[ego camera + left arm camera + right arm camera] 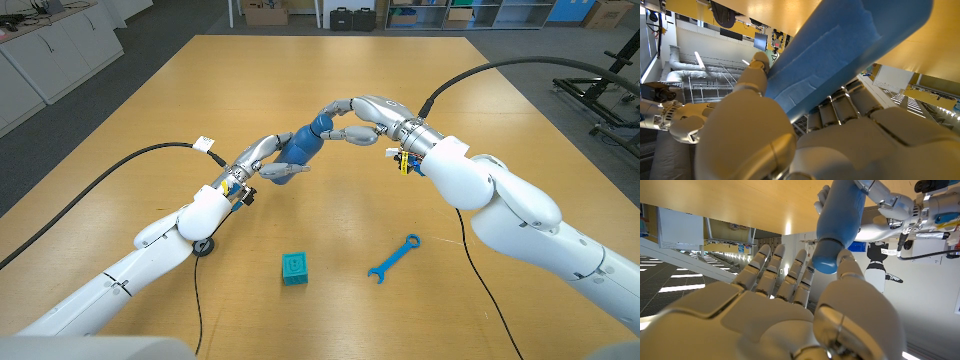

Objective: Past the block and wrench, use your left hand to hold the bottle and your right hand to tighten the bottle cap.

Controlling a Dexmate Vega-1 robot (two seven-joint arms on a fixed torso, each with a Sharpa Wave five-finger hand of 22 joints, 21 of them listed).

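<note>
Between hands: bottle (305, 140) gripped by left hand (268, 160), right hand (362, 120) on cap (825, 263).

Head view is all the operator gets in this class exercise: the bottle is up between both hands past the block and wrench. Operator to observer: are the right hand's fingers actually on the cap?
Observer: In the right wrist view, the right hand has a finger at the side of the bottle cap; its other fingers are stretched out beside it.
Operator: Is the left hand gripping properly?
Observer: In the left wrist view, the left hand has fingers on both sides of the bottle.
Operator: Anything on the bottle's surface?
Observer: The left wrist view shows a clear strip like tape along its blue body.
</note>
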